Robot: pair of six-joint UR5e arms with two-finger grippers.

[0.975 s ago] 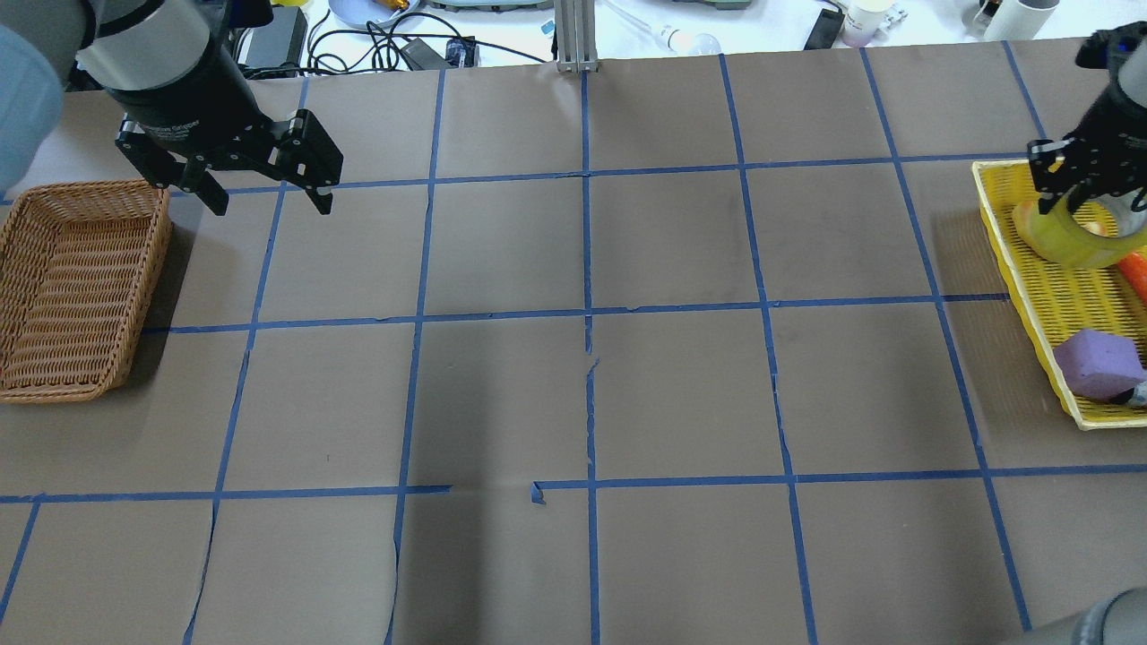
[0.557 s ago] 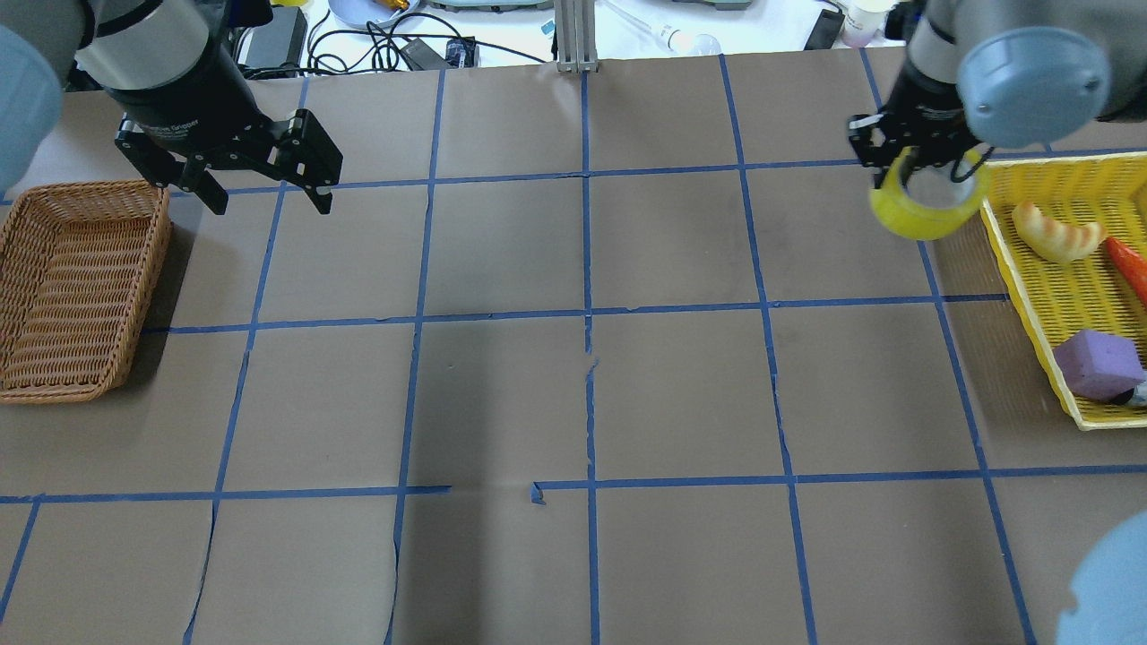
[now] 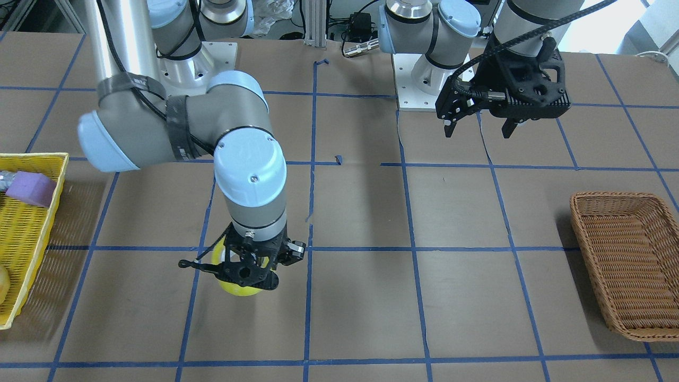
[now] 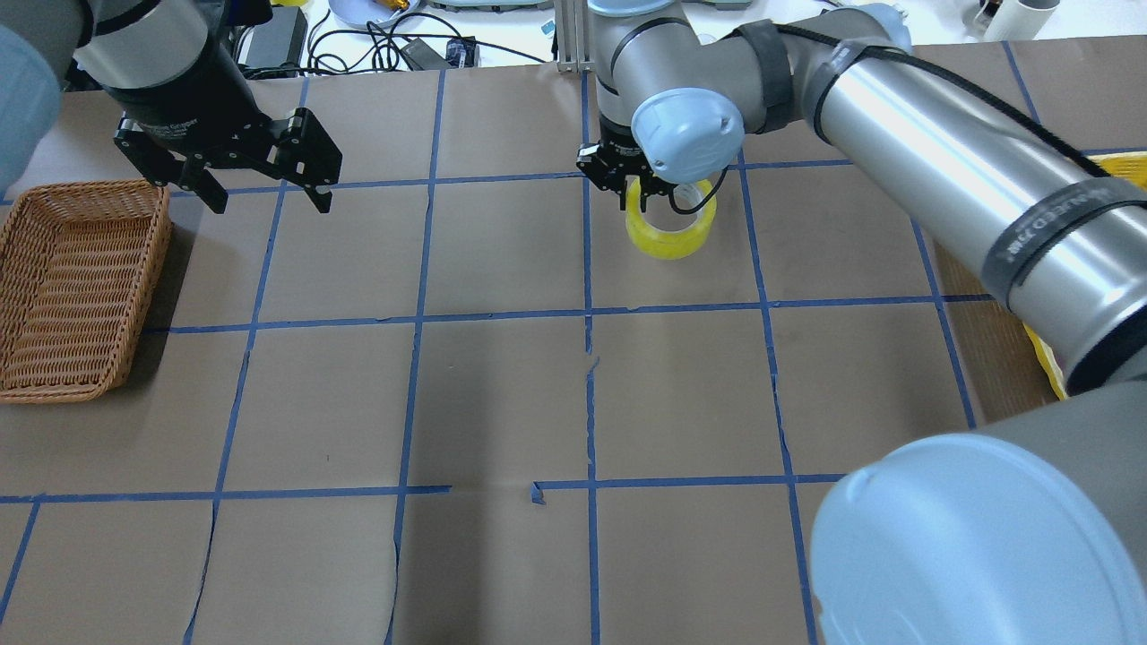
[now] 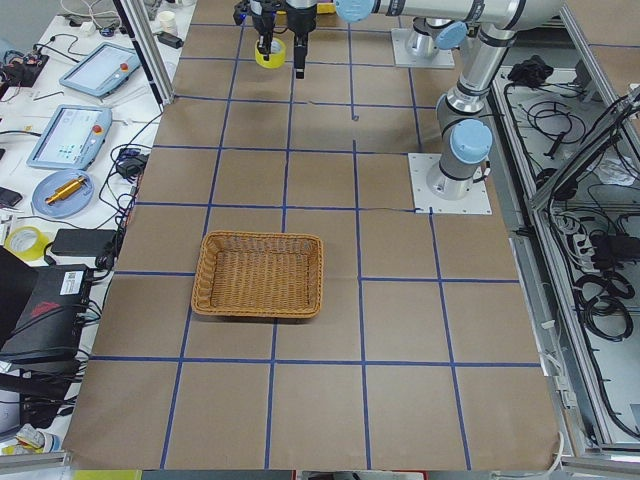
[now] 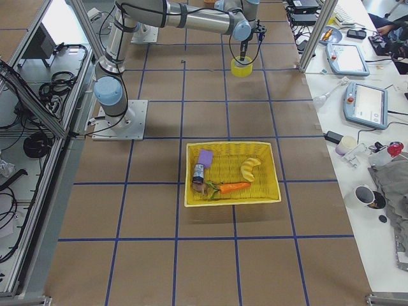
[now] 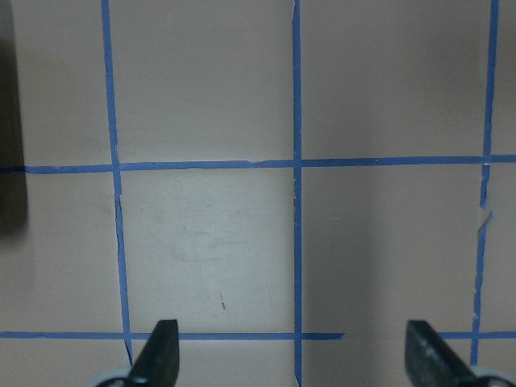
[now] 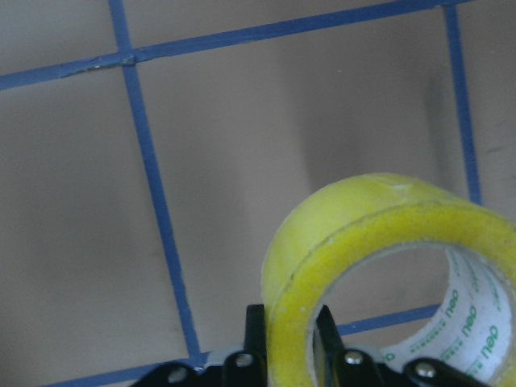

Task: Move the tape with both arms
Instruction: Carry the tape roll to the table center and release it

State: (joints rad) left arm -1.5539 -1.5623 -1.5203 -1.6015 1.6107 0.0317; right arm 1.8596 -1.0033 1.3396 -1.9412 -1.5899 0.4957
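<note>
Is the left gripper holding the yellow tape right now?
No, the left gripper hangs open and empty, while the right gripper pinches the wall of the tape.

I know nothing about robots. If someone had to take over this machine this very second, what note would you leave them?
Right gripper: fingers shut on the wall of the tape, one inside the ring and one outside, near the table's centre line. The roll hangs clear of the paper.
Left gripper: open, empty, hanging beside the wicker basket.
Done: the tape is out of the yellow tray.
Left: no hand-over yet. The left gripper has to take the tape, probably to drop it in the wicker basket, which is empty.
</note>
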